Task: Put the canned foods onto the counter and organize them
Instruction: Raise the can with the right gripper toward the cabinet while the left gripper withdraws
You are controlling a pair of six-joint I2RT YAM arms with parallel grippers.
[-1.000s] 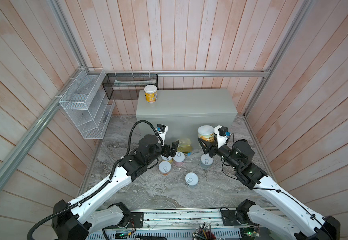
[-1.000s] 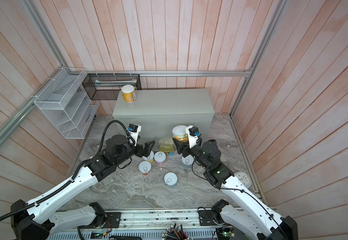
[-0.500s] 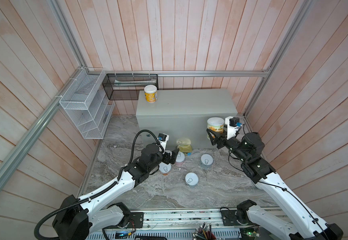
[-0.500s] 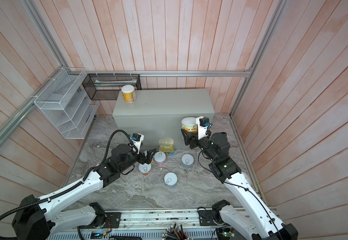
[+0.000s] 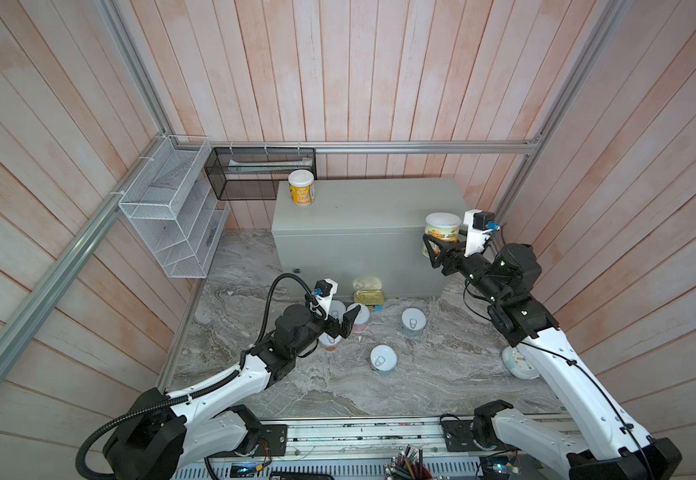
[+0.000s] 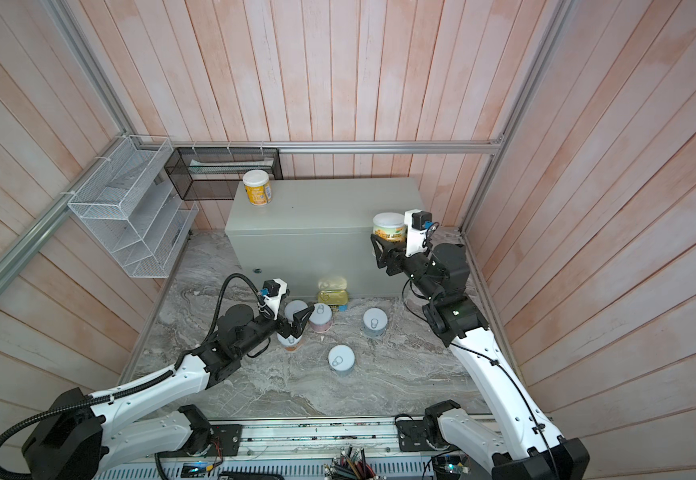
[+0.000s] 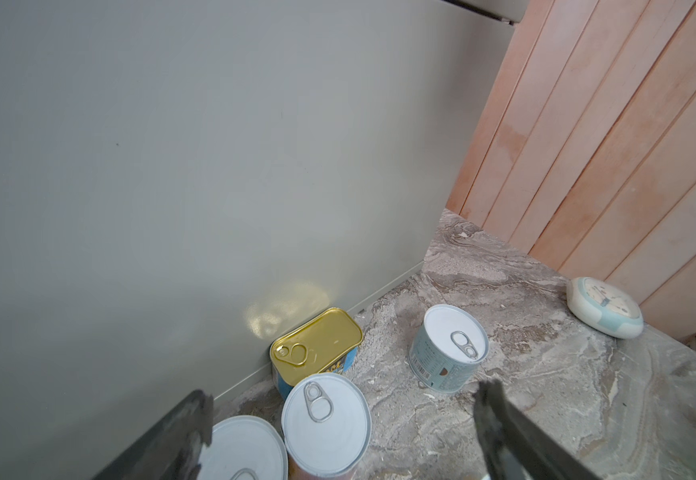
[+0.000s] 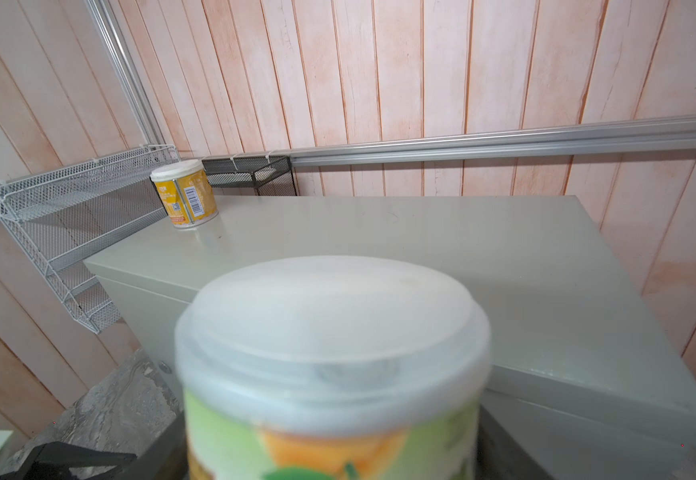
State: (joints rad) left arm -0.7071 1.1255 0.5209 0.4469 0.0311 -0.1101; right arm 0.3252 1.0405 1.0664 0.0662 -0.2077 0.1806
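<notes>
**A:** What did both top views show?

**B:** The right fingers (image 5: 437,262) gripped a round can with a green-and-orange label and whitish lid (image 5: 442,224). It was upright and raised at the right end of the plain light-grey metal box worktop (image 5: 371,216). Whether it touched the top, I couldn't tell. A yellow-labelled round can (image 5: 301,193) stood on the worktop's back left corner.

**A:** And the rest?

**B:** Down on the grey-veined marble surface (image 5: 442,374), a gold-topped rectangular tin (image 5: 369,297) sat against the box front. Five small round cans (image 5: 383,359) stood nearby, and the left fingers (image 5: 349,321) were spread wide and empty over their cluster.

**A:** The left wrist view?

**B:** The open fingers flanked a pink-labelled can (image 7: 325,415) and a whitish-topped neighbour (image 7: 246,449). A pale blue can (image 7: 448,347) stood apart, and a round pale-blue clock (image 7: 606,307) lay by the plank wall (image 7: 629,166).

**A:** The right wrist view?

**B:** The gripped can filled the foreground, blurred, and the fingers themselves barely showed. The yellow can stood beyond it on the worktop's far corner.
</notes>
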